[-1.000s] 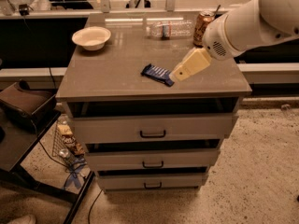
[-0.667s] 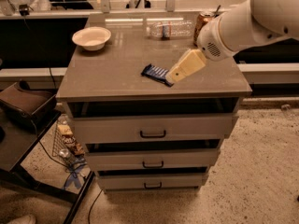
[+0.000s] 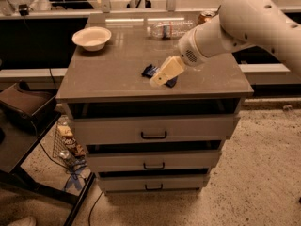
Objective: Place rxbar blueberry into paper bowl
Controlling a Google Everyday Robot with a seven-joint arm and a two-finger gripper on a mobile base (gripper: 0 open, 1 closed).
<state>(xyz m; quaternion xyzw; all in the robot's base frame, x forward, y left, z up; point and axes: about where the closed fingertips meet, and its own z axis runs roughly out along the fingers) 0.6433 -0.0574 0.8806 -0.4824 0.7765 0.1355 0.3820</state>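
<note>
A: Arm (image 3: 244, 22) pose?
B: It enters from the right, angled down and left. The gripper (image 3: 159, 79) is low over the rxbar blueberry (image 3: 149, 71), hiding its middle. Spread or pressed together: cannot tell.
A: Bar and container?
B: The bar lies flat near the front of the surface (image 3: 108, 76). The paper bowl (image 3: 92, 36) is back left, well apart from it.
A: Change?
B: A second ago the gripper sat just right of the bar. Bar and bowl unmoved.
</note>
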